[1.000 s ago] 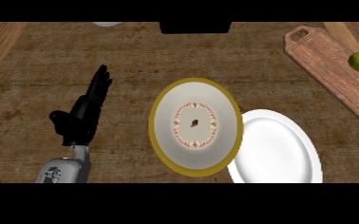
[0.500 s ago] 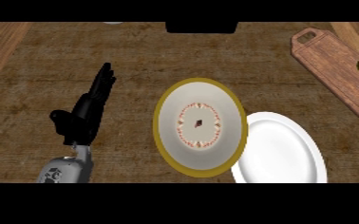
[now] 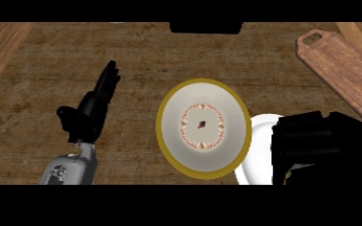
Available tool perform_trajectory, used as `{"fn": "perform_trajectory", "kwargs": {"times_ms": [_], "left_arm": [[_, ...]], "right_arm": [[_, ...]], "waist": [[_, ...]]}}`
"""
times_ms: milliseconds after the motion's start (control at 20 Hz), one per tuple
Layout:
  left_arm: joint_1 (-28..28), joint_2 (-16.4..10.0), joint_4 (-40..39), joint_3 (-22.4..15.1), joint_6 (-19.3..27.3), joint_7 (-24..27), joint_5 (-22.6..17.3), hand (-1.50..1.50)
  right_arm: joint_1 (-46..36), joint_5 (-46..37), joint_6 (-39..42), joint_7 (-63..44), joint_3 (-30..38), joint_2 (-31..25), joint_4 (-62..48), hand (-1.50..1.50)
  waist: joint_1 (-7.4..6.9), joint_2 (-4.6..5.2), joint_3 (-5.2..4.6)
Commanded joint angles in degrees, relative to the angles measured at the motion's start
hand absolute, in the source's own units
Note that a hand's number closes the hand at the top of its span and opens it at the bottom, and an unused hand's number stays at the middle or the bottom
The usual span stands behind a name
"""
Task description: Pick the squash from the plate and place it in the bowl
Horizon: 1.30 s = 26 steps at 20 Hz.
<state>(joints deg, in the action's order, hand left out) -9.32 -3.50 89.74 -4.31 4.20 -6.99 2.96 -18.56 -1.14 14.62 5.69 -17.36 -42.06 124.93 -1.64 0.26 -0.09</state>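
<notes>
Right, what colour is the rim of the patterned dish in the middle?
The dish has a mustard-yellow rim, best seen in the head view.

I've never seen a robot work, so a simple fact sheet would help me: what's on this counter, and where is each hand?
counter: brown wood
gold-rimmed bowl: centre, patterned inside, no squash in it
white plate: right of the bowl, partly covered
squash: not visible
left hand: open, resting at the left, fingers up
right hand: lower right, over the white plate
cutting board: wooden, upper right
</notes>
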Motion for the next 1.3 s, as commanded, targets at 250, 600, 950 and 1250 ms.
{"fn": "perform_trajectory", "kwargs": {"times_ms": [250,600,950,1250], "left_arm": [[3.5,0.86,0.35,-0.89,-0.09,4.13,0.94,0.0],[1.87,0.49,1.95,-0.06,-0.24,0.28,0.42,0.0],[2.88,-0.37,-0.31,0.89,-1.76,2.86,-0.29,0.0],[3.15,-0.47,-3.28,2.5,-2.41,5.74,-1.21,0.0]], "right_arm": [[-12.29,-17.07,-2.56,6.65,-7.62,14.31,-26.11,1.5],[-19.2,-24.98,-4.38,15.9,-9.1,21.95,-49.54,1.5],[-22.23,-21.36,5.72,23.31,-9.02,23.94,-65.13,-1.5],[-22.71,-14.65,10.92,30.57,-3.17,27.0,-67.0,-1.5]], "waist": [[0.52,-0.09,0.08],[0.4,0.0,0.09],[0.08,0.19,0.1],[1.26,-0.12,0.07]]}}
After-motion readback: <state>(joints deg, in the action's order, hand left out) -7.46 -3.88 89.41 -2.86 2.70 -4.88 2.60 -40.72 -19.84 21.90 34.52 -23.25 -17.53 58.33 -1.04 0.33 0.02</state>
